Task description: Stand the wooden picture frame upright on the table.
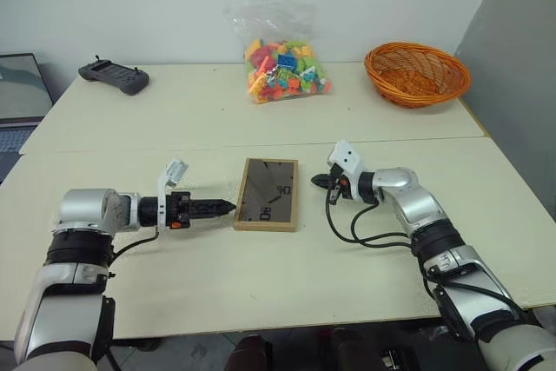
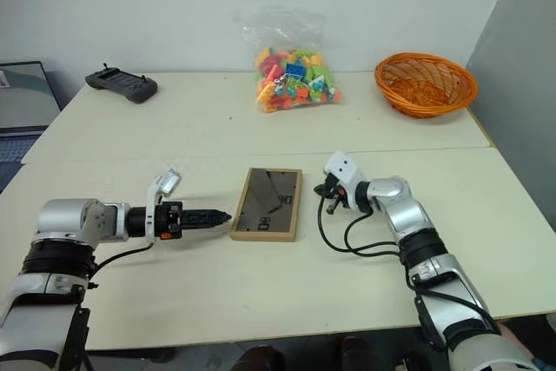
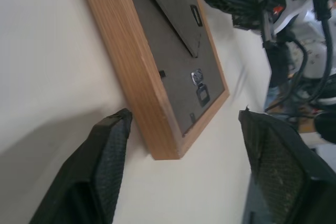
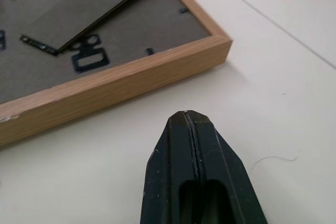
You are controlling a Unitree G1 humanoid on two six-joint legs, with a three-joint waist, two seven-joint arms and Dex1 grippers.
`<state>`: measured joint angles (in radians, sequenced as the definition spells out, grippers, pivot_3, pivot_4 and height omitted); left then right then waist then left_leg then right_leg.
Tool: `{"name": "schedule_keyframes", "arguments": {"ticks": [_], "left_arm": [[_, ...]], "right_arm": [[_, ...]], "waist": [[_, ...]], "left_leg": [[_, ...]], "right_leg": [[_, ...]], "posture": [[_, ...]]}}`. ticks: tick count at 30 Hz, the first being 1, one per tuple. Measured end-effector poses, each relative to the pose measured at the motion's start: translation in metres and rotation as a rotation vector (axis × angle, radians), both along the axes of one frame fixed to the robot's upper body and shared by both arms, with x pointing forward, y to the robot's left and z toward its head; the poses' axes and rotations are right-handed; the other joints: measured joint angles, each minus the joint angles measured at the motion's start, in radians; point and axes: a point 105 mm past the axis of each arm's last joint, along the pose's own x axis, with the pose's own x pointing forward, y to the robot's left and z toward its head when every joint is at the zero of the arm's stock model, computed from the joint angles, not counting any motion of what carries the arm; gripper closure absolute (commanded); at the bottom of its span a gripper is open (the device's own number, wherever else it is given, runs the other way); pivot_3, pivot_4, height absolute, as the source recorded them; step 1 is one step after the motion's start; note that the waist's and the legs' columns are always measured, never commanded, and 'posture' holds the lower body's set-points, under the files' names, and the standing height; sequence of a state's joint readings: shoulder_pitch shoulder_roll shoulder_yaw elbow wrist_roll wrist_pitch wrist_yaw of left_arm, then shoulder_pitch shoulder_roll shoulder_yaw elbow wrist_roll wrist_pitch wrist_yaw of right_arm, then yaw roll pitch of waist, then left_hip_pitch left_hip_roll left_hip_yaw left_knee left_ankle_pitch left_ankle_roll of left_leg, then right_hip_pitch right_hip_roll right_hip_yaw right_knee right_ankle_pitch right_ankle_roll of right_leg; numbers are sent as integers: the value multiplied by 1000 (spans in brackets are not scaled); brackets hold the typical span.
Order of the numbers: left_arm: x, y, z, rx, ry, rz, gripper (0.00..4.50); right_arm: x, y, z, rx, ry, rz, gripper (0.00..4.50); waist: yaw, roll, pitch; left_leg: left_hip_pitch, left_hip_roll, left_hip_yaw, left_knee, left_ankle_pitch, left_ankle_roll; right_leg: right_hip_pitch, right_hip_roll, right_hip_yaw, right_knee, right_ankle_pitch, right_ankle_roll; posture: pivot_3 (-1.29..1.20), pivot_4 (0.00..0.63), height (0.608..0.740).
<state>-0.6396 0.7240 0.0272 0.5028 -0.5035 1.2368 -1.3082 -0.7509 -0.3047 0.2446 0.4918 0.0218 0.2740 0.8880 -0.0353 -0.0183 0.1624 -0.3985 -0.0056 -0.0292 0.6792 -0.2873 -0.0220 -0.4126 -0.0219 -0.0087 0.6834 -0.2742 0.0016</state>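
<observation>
The wooden picture frame [image 1: 268, 195] lies back-up on the bench [image 1: 174, 110], the spread left pincer [image 1: 228, 207] at its nine o'clock, the pressed-together right pincer [image 1: 318, 181] at three.

The frame [image 1: 267, 195] lies flat on the table [image 1: 174, 275], back side up, between the two grippers. The left gripper [image 1: 228, 208] is just beside the frame's left edge; the right gripper [image 1: 318, 181] is near its right edge, not touching. Far behind the left gripper lies a controller [image 1: 114, 76]. Behind the frame is a bag of blocks [image 1: 285, 67]. Far behind the right gripper stands a basket [image 1: 416, 73].
</observation>
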Motion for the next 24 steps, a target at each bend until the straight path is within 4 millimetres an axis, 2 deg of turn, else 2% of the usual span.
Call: {"name": "schedule_keyframes", "arguments": {"ticks": [1, 5, 11, 18, 22, 24], "left_arm": [[-1, -3, -2, -8, 14, 0, 63], [1, -5, -5, -7, 13, 7, 63], [5, -16, -12, -34, 3, 1, 63], [10, -42, -11, -75, 6, -23, 63], [12, -52, -11, -91, 2, -22, 586], [11, -53, -12, -91, 5, -17, 1005]], "right_arm": [[-2, 2, -2, -5, 5, 7, 4500], [-10, 12, -5, 10, 25, 16, 4500], [-13, 29, -1, 36, 34, 16, 4500], [-16, 42, -2, 50, 43, 28, 4500], [-16, 41, -3, 47, 43, 22, 4500], [-15, 39, -3, 42, 43, 19, 4500]], "waist": [[0, 0, 0], [2, 0, -1], [13, 1, -3], [26, 2, -4], [24, 2, -4], [19, 2, -4]], "left_leg": [[0, 0, 0, 0, 0, 0], [1, 0, 0, 0, 1, -1], [3, -2, 0, 0, 1, -1], [4, -3, 0, 1, -1, 1], [4, -2, 0, 1, 0, 0], [4, -2, 0, 1, 0, 0]], "right_leg": [[0, 0, 0, 0, 0, 0], [0, 0, 1, 2, 0, 0], [2, -2, 0, 2, 0, 0], [5, -2, 0, 1, 0, 0], [4, -2, 0, 1, 0, 0], [4, -2, 0, 1, 0, 0]], "posture": [[0, 150, 740], [0, 150, 740], [0, 150, 740], [0, 150, 740], [0, 150, 740], [0, 150, 740]]}}
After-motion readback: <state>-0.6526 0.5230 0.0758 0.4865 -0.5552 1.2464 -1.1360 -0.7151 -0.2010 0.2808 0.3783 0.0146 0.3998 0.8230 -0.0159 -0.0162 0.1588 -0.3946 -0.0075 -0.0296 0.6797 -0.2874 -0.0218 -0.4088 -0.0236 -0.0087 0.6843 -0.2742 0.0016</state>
